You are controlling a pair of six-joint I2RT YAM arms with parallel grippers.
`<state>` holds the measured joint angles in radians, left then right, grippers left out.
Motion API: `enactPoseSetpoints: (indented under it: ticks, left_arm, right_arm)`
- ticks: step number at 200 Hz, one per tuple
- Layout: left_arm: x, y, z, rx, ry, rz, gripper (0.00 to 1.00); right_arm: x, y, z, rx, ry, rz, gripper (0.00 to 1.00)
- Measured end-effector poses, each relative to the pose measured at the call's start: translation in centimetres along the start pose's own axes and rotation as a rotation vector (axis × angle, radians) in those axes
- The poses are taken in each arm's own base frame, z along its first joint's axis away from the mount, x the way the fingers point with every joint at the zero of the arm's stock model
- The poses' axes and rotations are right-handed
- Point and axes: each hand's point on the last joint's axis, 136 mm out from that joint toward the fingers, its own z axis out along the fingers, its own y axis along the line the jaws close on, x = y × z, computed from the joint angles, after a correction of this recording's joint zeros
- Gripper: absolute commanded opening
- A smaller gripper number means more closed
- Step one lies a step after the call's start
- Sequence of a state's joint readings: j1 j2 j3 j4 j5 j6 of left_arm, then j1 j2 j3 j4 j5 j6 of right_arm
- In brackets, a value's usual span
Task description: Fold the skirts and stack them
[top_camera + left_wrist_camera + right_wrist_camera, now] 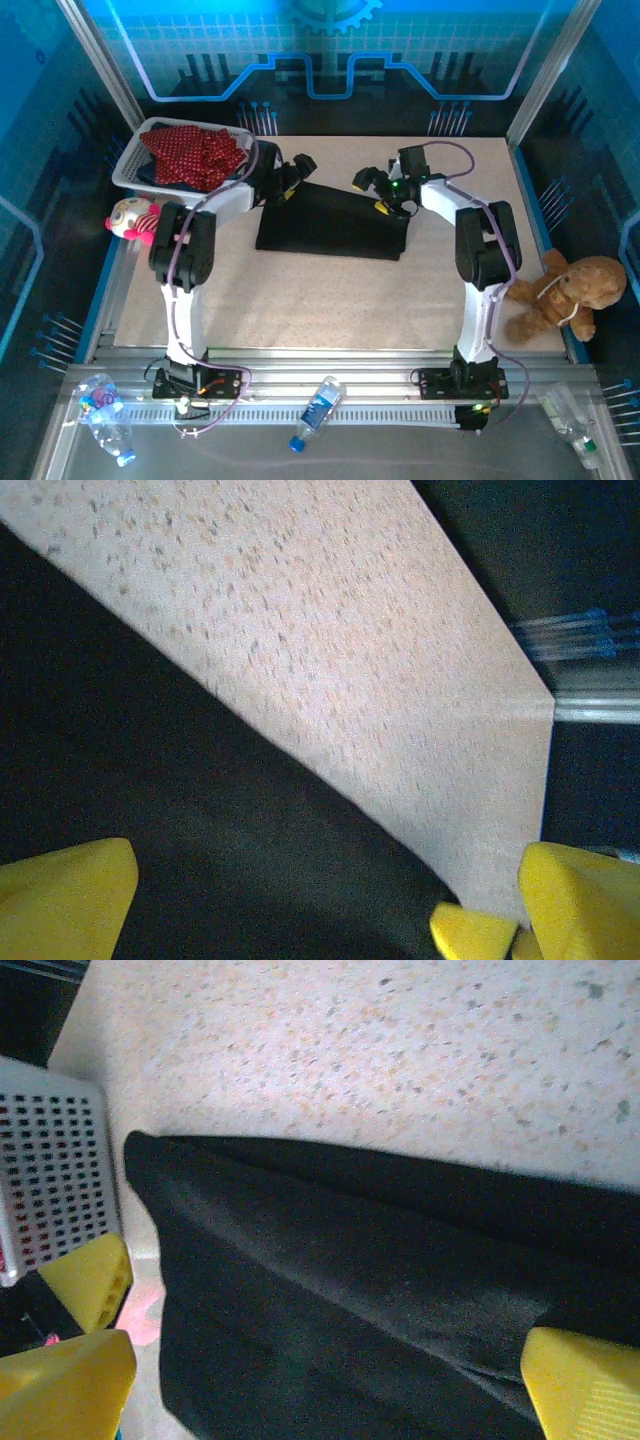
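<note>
While wrists see black skirt [350,1290], overhead adds teddy [560,290].

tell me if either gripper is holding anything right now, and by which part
Nothing is held: the left gripper and right gripper are both open over the black skirt's far edge.

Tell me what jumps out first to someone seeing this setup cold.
A black skirt lies spread flat in the middle of the table, with the left gripper and right gripper both open over its far edge. At the far left, a white basket holds a red patterned skirt; a brown teddy bear sits at the right edge.
</note>
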<state>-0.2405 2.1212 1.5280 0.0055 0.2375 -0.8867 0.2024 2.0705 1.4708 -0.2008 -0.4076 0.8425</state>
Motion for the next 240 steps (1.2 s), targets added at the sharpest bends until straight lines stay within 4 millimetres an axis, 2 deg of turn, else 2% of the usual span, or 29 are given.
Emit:
enactPoseSetpoints:
  ticks: [8, 24, 42, 54, 80, 103, 122, 146, 161, 173, 194, 213, 225, 240]
  left_arm:
    - [-0.3, 1.0, 1.2, -0.028, -0.010, -0.012, 0.99]
    - [-0.2, 4.3, 3.0, -0.132, -0.029, -0.050, 0.99]
    - [-1.3, 4.6, 2.6, -0.178, -0.085, -0.055, 0.99]
    - [-1.3, 5.7, 2.3, -0.231, -0.100, -0.059, 0.99]
    - [-1.3, 6.1, 2.0, -0.263, -0.102, -0.054, 0.99]
    - [-0.6, 5.6, 1.2, -0.249, -0.071, -0.045, 0.99]
    - [0.0, 4.5, -0.2, -0.222, -0.048, -0.043, 0.99]
    - [0.9, 2.1, -3.8, -0.147, -0.048, -0.070, 0.99]
    - [1.7, 1.0, -6.3, -0.088, -0.055, -0.099, 0.99]
    - [2.7, 0.9, -7.6, -0.054, -0.051, -0.132, 0.99]
    - [5.2, 2.9, -7.9, -0.054, -0.018, -0.188, 0.99]
    - [8.5, 7.1, -7.2, -0.137, 0.039, -0.243, 0.99]
    - [10.3, 9.3, -7.1, -0.189, 0.067, -0.266, 0.99]
    - [10.2, 9.2, -7.2, -0.179, 0.059, -0.261, 0.99]
  right_arm:
    - [0.0, -0.7, 0.4, 0.020, -0.003, 0.010, 1.00]
    - [-0.2, -2.2, 0.9, 0.074, -0.017, 0.030, 1.00]
    - [-0.2, -3.7, 1.0, 0.123, -0.040, 0.050, 1.00]
    - [-0.6, -3.9, 0.7, 0.135, -0.058, 0.051, 1.00]
    - [-0.7, -4.1, 0.5, 0.149, -0.069, 0.042, 1.00]
    - [0.0, -3.1, 0.3, 0.141, -0.057, 0.009, 1.00]
    - [1.1, -0.9, 0.7, 0.100, -0.036, -0.024, 1.00]
    - [3.1, 3.1, 2.1, 0.013, 0.004, -0.050, 1.00]
    - [3.3, 5.1, 3.1, -0.039, 0.011, -0.053, 1.00]
    - [3.0, 5.8, 4.1, -0.070, 0.011, -0.043, 1.00]
    - [2.5, 5.6, 5.9, -0.095, 0.017, -0.011, 1.00]
    - [2.3, 4.9, 7.5, -0.104, 0.031, 0.006, 1.00]
    - [1.8, 5.4, 7.6, -0.122, 0.019, -0.001, 1.00]
    - [1.5, 5.4, 7.5, -0.126, 0.007, -0.005, 1.00]
